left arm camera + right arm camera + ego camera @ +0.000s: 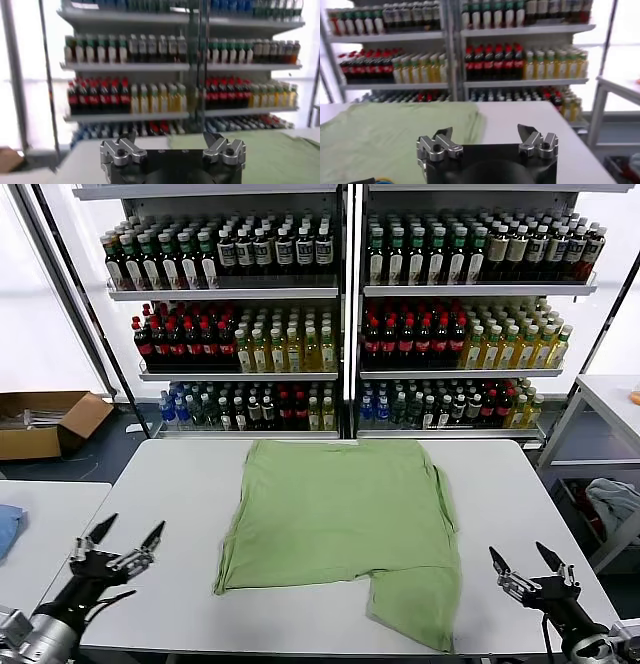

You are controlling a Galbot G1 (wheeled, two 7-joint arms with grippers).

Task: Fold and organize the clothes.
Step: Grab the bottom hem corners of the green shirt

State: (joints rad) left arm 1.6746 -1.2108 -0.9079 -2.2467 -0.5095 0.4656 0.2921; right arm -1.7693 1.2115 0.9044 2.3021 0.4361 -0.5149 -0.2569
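Nearest the robot, both arms sit low at the near edge of the grey table (180,484): the left gripper (127,535) at the near left corner, the right gripper (527,562) at the near right, each with jaws spread wide and holding nothing, touching nothing. Between them the shirt (340,524) lies flat on the table, plain green side up, its near hem uneven — the near right part reaches almost to the table's front edge, while the near left part stops farther back. One sleeve juts toward the right side. Bare tabletop runs along both sides of the shirt, wider on the left, and a narrow strip shows past its far edge. To the left stands a second table (50,524) with a bit of blue cloth (8,529) at its edge; beyond it a cardboard box (45,422) sits open on the floor, its contents unclear. On the right, a white bench (610,399) with cloth (615,504) piled beneath it. Farthest back, shelves (345,284) hold rows of bottles (410,334) — dark, red and yellow-green.
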